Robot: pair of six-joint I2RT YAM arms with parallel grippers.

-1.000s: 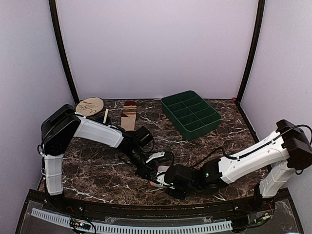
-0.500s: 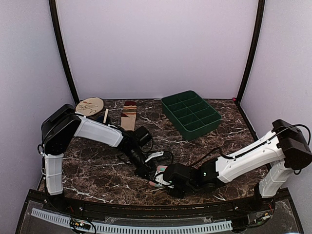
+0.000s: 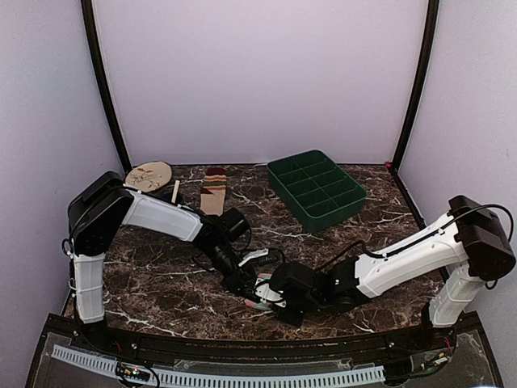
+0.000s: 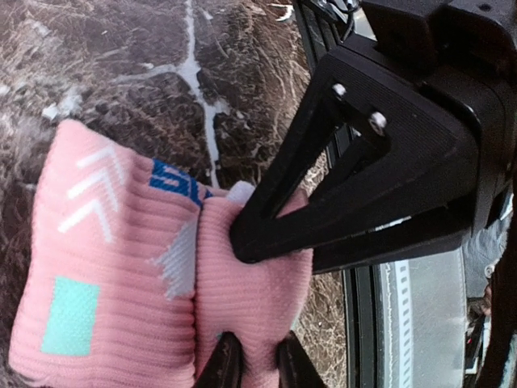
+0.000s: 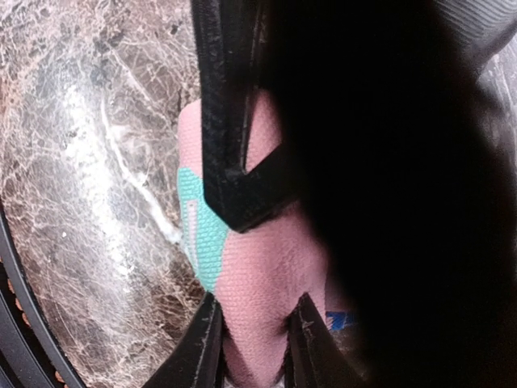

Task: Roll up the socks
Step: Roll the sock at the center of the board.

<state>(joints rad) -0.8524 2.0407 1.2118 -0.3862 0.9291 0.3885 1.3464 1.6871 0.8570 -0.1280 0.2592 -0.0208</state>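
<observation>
The pink sock (image 3: 260,294), with teal and white marks, lies folded on the marble near the front edge. In the left wrist view my left gripper (image 4: 254,357) pinches a fold of the pink sock (image 4: 145,267) between its fingers. The right gripper's black fingers (image 4: 323,210) press the same fold from the other side. In the right wrist view my right gripper (image 5: 252,339) is shut on the pink sock (image 5: 266,275). From above, the left gripper (image 3: 247,284) and right gripper (image 3: 273,296) meet at the sock. The tan striped sock (image 3: 213,194) lies flat at the back left.
A round beige patterned plate (image 3: 149,175) sits at the back left beside the tan sock. A green compartment tray (image 3: 317,188) stands at the back right. The table's front edge (image 3: 242,327) runs just below the grippers.
My right gripper was already at the pink sock and has barely moved. The left gripper has kept its pinch and barely shifted.
</observation>
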